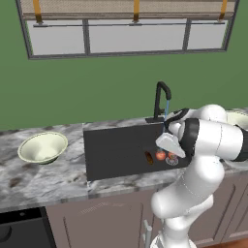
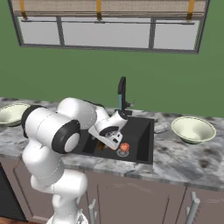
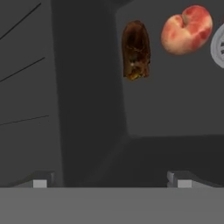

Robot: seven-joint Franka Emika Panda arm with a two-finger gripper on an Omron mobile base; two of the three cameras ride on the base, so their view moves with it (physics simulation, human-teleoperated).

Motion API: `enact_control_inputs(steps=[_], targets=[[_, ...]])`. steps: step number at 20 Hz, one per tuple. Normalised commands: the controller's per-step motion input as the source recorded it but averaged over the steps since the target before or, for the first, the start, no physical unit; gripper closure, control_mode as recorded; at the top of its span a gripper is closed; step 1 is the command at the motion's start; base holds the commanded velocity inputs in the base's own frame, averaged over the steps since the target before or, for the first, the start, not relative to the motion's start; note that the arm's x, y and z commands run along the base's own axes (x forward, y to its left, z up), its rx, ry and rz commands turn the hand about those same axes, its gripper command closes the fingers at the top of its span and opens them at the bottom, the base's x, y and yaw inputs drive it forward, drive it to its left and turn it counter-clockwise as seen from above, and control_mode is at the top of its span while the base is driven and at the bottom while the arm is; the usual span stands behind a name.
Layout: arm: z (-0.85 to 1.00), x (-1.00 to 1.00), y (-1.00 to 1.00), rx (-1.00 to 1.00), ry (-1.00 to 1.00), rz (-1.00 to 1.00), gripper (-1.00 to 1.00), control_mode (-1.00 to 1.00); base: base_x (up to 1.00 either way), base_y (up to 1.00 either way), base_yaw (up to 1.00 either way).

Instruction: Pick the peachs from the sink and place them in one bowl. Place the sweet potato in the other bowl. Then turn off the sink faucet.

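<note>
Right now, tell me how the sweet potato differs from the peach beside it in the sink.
The sweet potato is elongated and dark brown; the peach is round and orange-red with pale patches. The sweet potato looks narrower, the peach wider and plumper. Both lie apart on the black sink floor, untouched.

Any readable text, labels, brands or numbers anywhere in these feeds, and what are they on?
None. No lettering on the sink faucet, the sink, the left bowl, the right bowl, the sweet potato or the peach.
</note>
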Motion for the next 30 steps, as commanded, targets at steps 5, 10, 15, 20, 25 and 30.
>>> enact_control_inputs(steps=[5,10,15,20,25,30], targets=[[-0.19,0.17,0.07,0.04,-0.06,0.01,-1.0,-1.0,0.0,0.0,0.0],[-0.23,0.22,0.05,0.02,-0.03,0.01,-1.0,-1.0,0.0,0.0,0.0],[-0.28,0.31,0.07,0.0,0.0,0.0,-1.0,-1.0,0.0,0.0,0.0],[-0.25,0.34,0.01,0.03,0.0,0.0,-1.0,-1.0,0.0,0.0,0.0],[-0.25,0.34,0.0,0.04,0.0,0.0,-1.0,-1.0,0.0,0.0,0.0],[-0.23,0.37,0.0,0.03,0.0,0.0,-1.0,-1.0,0.0,0.0,0.0]])
